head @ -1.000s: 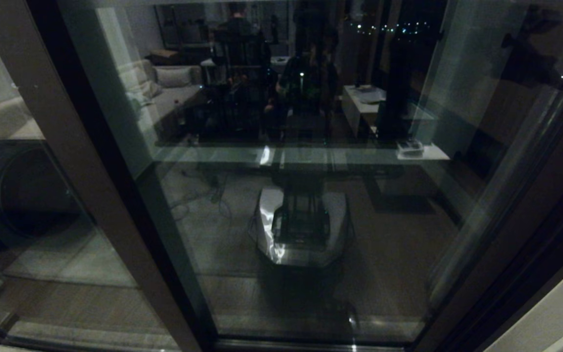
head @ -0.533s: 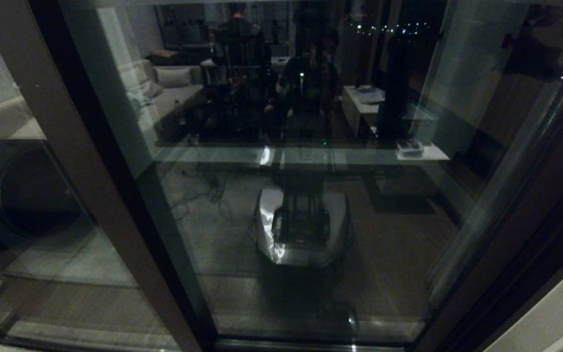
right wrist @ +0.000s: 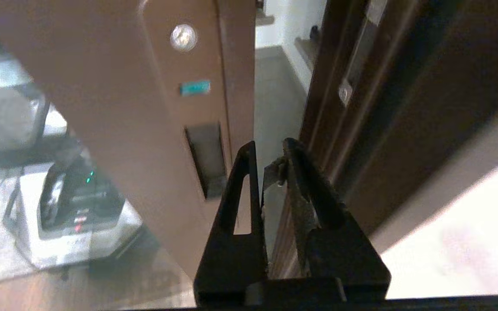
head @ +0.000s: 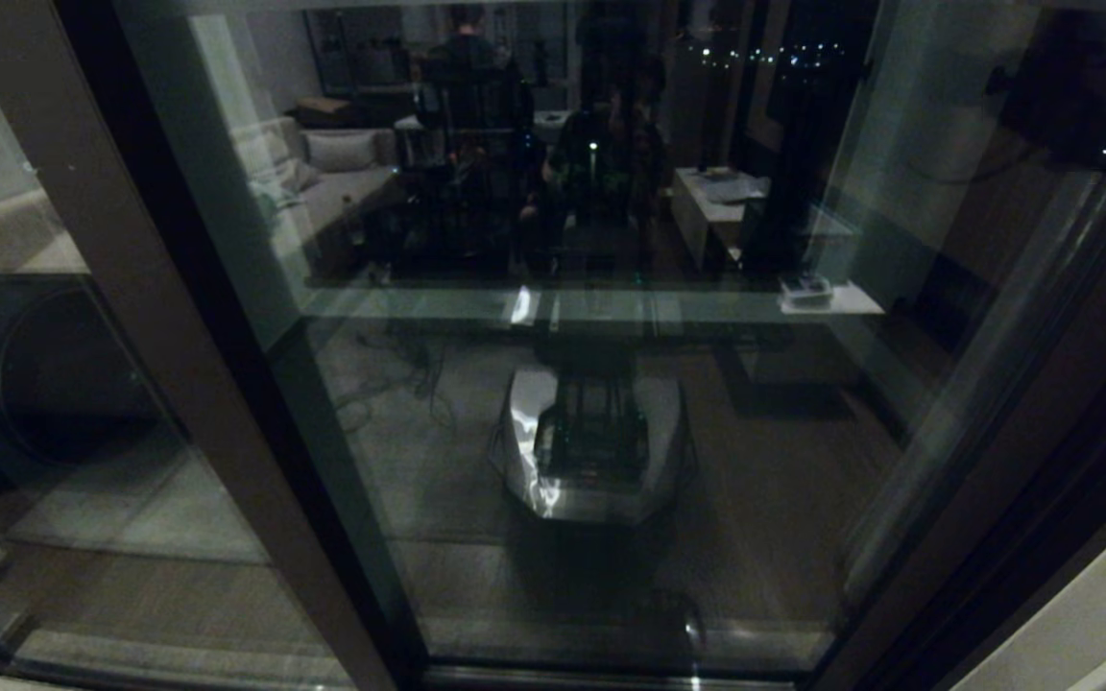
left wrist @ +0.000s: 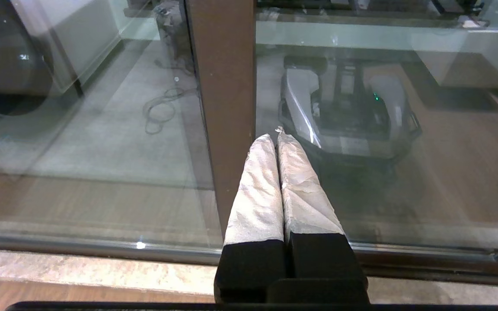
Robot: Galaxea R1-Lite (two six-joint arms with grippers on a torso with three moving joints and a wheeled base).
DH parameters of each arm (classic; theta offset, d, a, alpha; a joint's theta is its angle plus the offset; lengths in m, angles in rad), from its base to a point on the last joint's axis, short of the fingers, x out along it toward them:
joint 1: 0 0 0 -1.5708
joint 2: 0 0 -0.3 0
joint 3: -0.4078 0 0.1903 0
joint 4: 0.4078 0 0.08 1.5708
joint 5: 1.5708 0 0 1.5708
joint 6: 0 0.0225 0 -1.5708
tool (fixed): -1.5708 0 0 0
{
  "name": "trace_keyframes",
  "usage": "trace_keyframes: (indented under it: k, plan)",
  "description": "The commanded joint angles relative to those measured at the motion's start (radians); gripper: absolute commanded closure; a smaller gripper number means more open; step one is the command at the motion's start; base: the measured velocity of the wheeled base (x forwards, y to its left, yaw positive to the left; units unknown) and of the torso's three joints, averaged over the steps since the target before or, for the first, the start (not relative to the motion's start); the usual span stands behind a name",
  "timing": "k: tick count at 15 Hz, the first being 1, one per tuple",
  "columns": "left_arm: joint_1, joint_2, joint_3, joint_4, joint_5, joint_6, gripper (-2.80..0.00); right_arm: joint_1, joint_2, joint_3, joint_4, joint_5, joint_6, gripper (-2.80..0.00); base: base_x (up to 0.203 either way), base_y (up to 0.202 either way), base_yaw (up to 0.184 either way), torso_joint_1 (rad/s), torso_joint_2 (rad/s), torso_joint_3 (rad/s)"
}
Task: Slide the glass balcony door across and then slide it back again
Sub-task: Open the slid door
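Note:
The glass balcony door (head: 611, 451) fills the head view, and its pane mirrors the room and my own base. In the right wrist view its brown upright edge (right wrist: 158, 108) carries a round lock (right wrist: 183, 38) and a recessed slot handle (right wrist: 205, 160). My right gripper (right wrist: 268, 149) sits just beside that edge, in the narrow opening between door and dark jamb (right wrist: 361, 108). Its fingers are nearly shut with nothing between them. My left gripper (left wrist: 275, 136) is shut and empty, low down by a plain brown stile (left wrist: 223, 86).
A washing machine (head: 54, 374) stands behind the left glass panel. A white wall (head: 1091, 614) lies to the right of the jamb. The floor track (left wrist: 102, 248) runs along the bottom of the glass. The plain stile (head: 131, 288) crosses the head view's left.
The dark shape of my right arm at the head view's upper right has shifted slightly to the right. The door has not visibly moved.

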Motion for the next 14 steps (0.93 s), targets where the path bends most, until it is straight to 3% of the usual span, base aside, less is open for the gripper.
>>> trace_keyframes:
  k: [1,4,7,11,14]
  plan:
    - [0.000,0.000,0.002,0.000,0.000,0.000,0.00,0.017,0.052,-0.002,-0.023,-0.002,0.001,0.00,0.000,0.000,0.000,0.000,0.00,0.000]
    - [0.000,0.000,0.002,0.000,0.000,0.000,0.00,0.028,0.077,-0.006,-0.048,-0.005,0.012,0.00,0.000,0.000,0.000,0.000,0.00,0.000]
    - [0.000,0.000,0.002,0.000,0.000,0.000,0.00,0.041,0.117,-0.012,-0.119,-0.112,0.017,0.00,0.000,0.000,0.000,0.000,0.00,0.000]
    - [0.000,0.000,0.002,0.000,-0.001,0.000,0.00,0.071,0.137,-0.015,-0.138,-0.110,0.071,0.00,0.000,0.000,0.000,0.000,0.00,0.000]
    - [0.000,0.000,0.002,0.000,-0.001,0.000,0.00,0.082,0.140,-0.011,-0.138,-0.029,0.113,0.00,0.000,0.000,0.000,0.000,0.00,0.000]
